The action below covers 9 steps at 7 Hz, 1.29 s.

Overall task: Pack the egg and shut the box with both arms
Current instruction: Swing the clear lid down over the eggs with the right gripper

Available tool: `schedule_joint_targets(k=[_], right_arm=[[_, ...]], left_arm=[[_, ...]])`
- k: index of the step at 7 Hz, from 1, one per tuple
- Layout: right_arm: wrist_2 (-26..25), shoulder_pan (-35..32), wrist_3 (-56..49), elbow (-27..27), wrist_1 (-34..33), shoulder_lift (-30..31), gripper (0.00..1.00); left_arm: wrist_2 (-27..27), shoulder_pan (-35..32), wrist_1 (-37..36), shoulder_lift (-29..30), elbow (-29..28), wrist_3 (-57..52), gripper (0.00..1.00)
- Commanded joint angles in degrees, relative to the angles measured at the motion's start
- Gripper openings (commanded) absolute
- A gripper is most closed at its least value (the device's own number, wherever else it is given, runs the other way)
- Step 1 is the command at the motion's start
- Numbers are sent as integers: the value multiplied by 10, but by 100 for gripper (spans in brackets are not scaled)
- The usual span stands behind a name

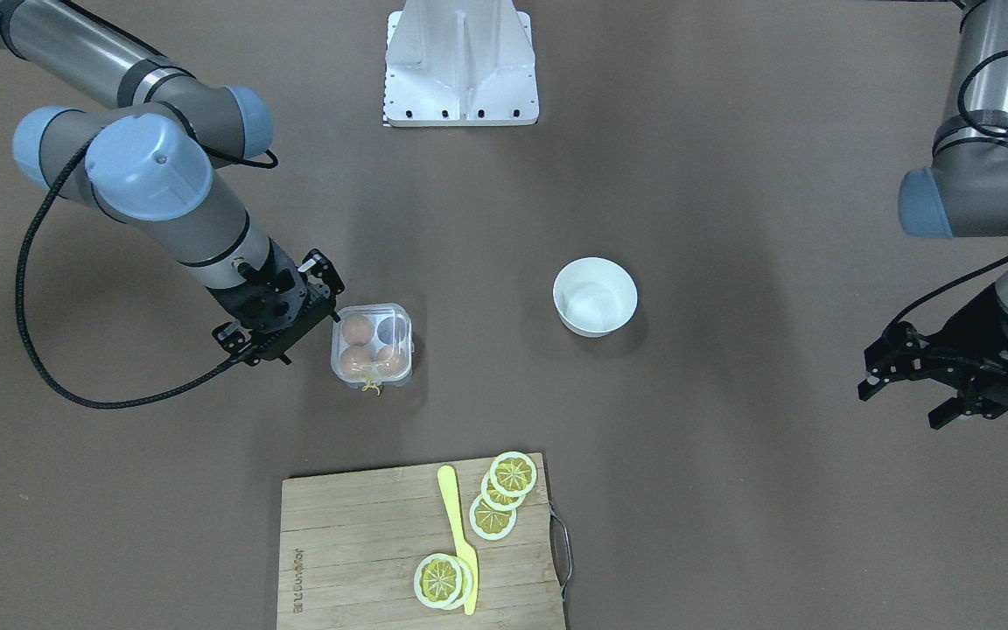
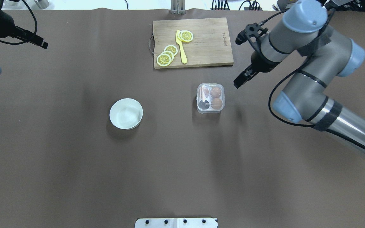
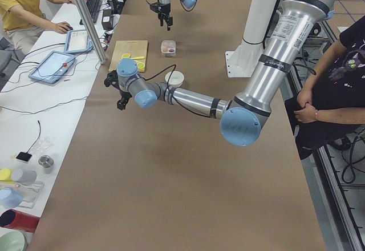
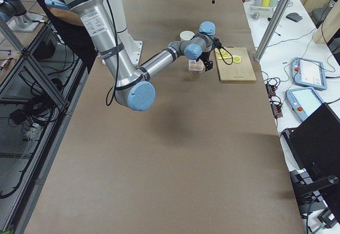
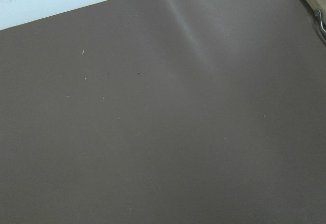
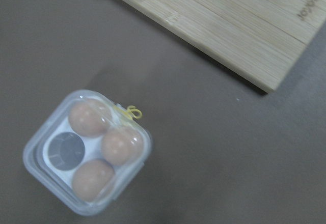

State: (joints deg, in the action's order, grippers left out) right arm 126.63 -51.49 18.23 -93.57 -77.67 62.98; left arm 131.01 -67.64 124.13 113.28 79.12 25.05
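The box (image 1: pixel 373 344) is a small clear carton on the brown table, and its lid lies down over the tray. Inside sit three orange-brown eggs (image 6: pixel 119 147). One cell (image 6: pixel 66 150) is empty. A yellow string (image 6: pixel 133 113) hangs at its edge. My right gripper (image 1: pixel 304 337) hovers just beside the box, apart from it; it looks open and holds nothing. One of its fingers (image 2: pixel 241 78) shows in the overhead view. My left gripper (image 1: pixel 898 407) is open and empty, far off at the table's side. The box also shows in the overhead view (image 2: pixel 210 98).
A white bowl (image 1: pixel 595 296) stands mid-table and looks empty. A wooden cutting board (image 1: pixel 364 542) holds a yellow knife (image 1: pixel 456 534) and lemon slices (image 1: pixel 513 474). The white pedestal (image 1: pixel 462 66) is at the robot's base. People sit along the table's sides.
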Motion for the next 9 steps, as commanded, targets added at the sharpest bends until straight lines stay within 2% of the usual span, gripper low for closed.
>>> schedule_joint_targets(k=[1,2,3,5,7,8,9], right_arm=[[20,-104,-5,-20,-5,119,100],[25,-145,-8,-5,-2,128,100],[39,-176,-7,-3,-13,128,100],[62,-234,-10,-4,-122,106,100],[58,-279,-10,-1,-134,110,100],[63,-300,-16,17,-135,111,100],[60,-301,-55,27,-136,111,100]], left_arm=[[28,-20,-35,0,8,-3,92],[56,-45,-68,-1,7,-48,92],[57,-72,-120,-9,8,-114,92],[52,-117,-216,-14,7,-191,92],[51,-141,-237,-15,-4,-192,94],[51,-151,-247,-26,-10,-192,96],[51,-159,-244,-29,-32,-194,96]])
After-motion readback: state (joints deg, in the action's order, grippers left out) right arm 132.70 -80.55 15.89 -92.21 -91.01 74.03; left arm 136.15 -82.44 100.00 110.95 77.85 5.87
